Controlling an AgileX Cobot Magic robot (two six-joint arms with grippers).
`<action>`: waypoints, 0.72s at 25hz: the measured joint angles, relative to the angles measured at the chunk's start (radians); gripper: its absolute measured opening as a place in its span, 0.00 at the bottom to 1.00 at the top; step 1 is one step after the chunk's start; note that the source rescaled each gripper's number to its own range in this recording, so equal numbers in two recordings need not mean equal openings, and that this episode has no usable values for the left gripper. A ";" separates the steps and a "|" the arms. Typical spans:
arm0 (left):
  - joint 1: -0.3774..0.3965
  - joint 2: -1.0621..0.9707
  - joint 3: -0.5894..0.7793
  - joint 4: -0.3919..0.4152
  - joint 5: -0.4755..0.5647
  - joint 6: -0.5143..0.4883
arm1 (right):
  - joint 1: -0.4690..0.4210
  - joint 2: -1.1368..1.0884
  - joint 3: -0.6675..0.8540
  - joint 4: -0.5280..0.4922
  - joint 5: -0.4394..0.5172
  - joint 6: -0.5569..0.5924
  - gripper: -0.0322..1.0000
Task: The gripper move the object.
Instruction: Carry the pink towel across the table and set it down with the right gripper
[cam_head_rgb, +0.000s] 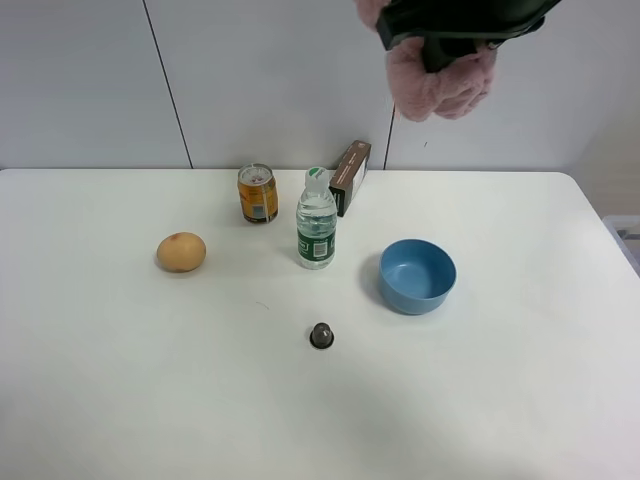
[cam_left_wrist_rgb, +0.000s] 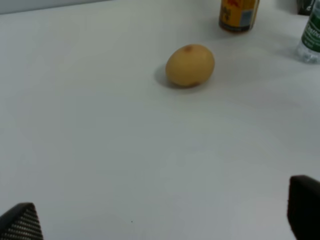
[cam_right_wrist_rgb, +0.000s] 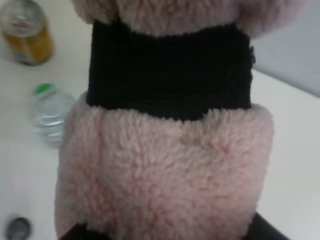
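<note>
White counter, pale wall panels behind. High above it, the black right hand is clamped on the black band of the fluffy pink rolled towel, one end dangling toward the round blue bowl. Left hand gapes wide, empty, well away.

Pink towel aloft in pincer
</note>
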 joint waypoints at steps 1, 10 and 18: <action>0.000 0.000 0.000 0.000 0.000 0.000 | -0.030 0.000 0.000 0.004 0.000 -0.027 0.03; 0.000 0.000 0.000 0.000 0.000 0.000 | -0.306 0.000 0.010 0.035 0.000 -0.184 0.03; 0.000 0.000 0.000 0.001 0.000 0.000 | -0.477 0.014 0.225 0.103 -0.021 -0.296 0.03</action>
